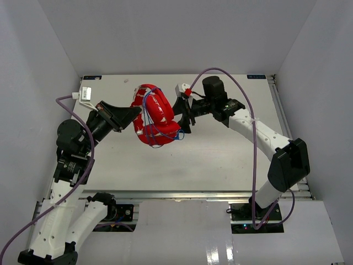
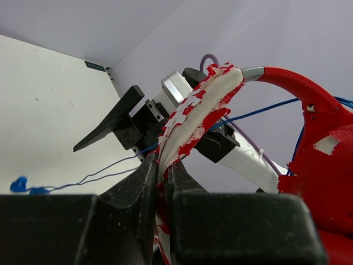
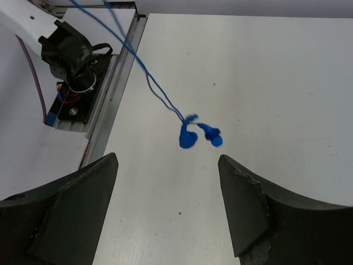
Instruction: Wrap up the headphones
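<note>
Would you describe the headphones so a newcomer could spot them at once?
Find the white table, then the left gripper reaching over it. It pinches the headphones, the one large glossy red thing, laced with thin blue cord.

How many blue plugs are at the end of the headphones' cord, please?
2. Both are side by side at the end of the cord: one plug on the left, the other just right of it.

left jaws pinching headphones, cord trailing
</note>
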You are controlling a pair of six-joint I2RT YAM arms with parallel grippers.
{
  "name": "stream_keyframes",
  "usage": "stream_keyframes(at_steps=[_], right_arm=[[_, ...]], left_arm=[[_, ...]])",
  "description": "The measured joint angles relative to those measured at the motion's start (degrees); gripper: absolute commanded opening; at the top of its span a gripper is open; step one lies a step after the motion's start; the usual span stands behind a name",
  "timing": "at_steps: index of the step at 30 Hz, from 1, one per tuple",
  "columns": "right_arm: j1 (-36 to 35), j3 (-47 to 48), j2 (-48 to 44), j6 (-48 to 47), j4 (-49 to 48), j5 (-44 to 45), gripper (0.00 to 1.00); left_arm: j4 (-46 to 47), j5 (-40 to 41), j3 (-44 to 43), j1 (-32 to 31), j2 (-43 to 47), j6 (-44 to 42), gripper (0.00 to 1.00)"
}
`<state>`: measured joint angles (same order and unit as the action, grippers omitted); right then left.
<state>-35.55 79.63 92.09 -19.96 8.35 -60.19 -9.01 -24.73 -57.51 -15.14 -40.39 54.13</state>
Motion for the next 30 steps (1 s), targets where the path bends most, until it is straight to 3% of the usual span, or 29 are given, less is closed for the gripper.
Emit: stream_keyframes(at_steps=[6, 10, 14, 18, 22, 30], right_arm=[[0.13, -1.2, -0.23, 0.03, -0.95, 1.37, 0.76], [-0.42, -2.93, -0.7, 1.02, -1.98, -0.71, 0.82], [-5.46, -5.41, -2.82, -1.91, 0.61, -1.94, 0.81], [-10.29, -6.4, -5.03, -4.73, 3.2, -5.0, 0.7], [-10.62, -6.42, -6.65, -6.83, 5.12, -6.49, 0.4], [-10.09, -6.44, -6.92, -7.01, 5.28, -6.7, 0.46]], left_arm=[[-0.02, 0.03, -0.11, 0.0, -0.64, 0.02, 0.0], [-0.01, 0.09, -0.11, 0.0, -0.35, 0.2, 0.0], [0.03, 0.07, -0.11, 0.0, 0.23, 0.56, 0.0], [0.03, 0.07, -0.11, 0.0, 0.45, 0.63, 0.0], [0.01, 0.09, -0.11, 0.0, 0.41, 0.65, 0.0], [0.02, 0.09, -0.11, 0.0, 0.47, 0.89, 0.0]])
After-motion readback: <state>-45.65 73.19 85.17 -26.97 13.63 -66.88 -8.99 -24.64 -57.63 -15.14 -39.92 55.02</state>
